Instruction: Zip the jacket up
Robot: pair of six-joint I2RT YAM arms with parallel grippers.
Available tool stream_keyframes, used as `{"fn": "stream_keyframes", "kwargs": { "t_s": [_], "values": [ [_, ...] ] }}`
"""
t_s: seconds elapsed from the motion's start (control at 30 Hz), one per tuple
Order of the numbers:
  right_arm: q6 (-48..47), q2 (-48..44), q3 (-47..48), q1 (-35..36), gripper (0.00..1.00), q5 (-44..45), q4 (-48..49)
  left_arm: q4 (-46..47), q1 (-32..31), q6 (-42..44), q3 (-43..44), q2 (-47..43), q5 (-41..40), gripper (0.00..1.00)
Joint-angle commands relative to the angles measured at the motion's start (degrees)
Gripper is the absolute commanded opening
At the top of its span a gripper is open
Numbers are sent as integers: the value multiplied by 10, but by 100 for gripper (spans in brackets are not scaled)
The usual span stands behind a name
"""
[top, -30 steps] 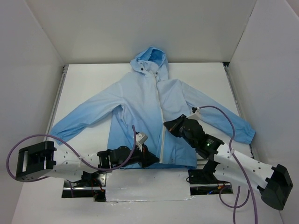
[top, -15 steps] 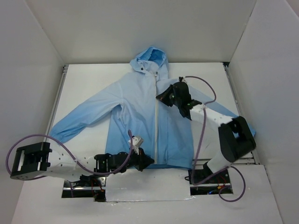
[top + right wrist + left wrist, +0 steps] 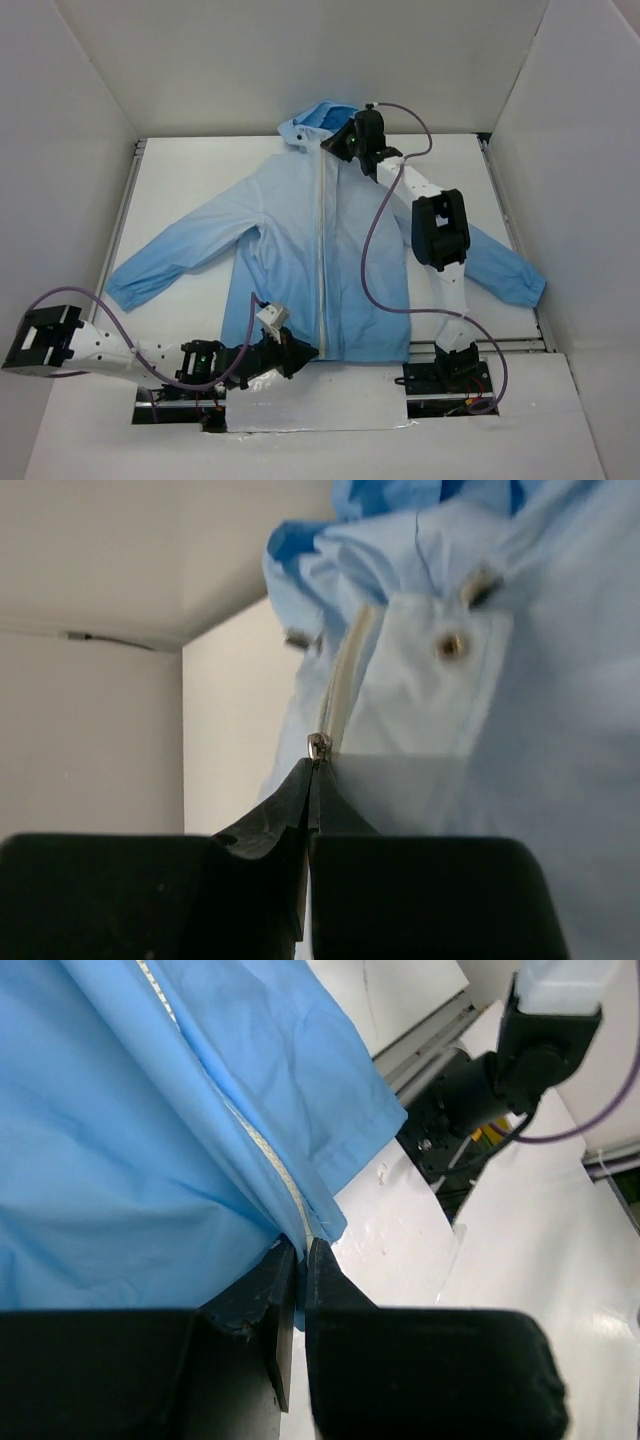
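Observation:
The sky-blue hooded jacket [image 3: 290,250] lies flat on the table, hood at the far side, its white zipper [image 3: 321,250] running straight and closed down the front. My left gripper [image 3: 308,352] is shut on the jacket's bottom hem at the zipper's lower end; the hem [image 3: 320,1222] shows pinched between its fingers in the left wrist view. My right gripper [image 3: 330,146] is stretched out to the collar and is shut on the metal zipper pull [image 3: 318,746], just below the hood [image 3: 400,540] and a snap [image 3: 450,645].
White walls enclose the table on three sides. A metal rail [image 3: 125,200] runs along the left edge and another along the right [image 3: 500,200]. The right arm's purple cable [image 3: 375,230] hangs over the jacket. The arm bases [image 3: 440,375] sit at the near edge.
My right gripper has travelled from the jacket's lower front up to the collar with the zipper pull, and the front has closed behind it. My left gripper has kept the hem, shifting slightly nearer.

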Motion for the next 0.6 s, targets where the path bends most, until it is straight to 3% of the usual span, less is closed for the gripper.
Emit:
{"fn": "stream_keyframes", "kwargs": {
  "t_s": [0.0,0.17,0.57],
  "values": [
    [-17,71,144,-36,0,35,8,56,-36,39,-29,-31,35,0],
    [-14,134,311,-70,0,35,-21,85,-46,75,-58,-49,39,0],
    [-61,33,309,-145,0,15,23,65,-46,26,-113,-51,-29,0]
  ]
}}
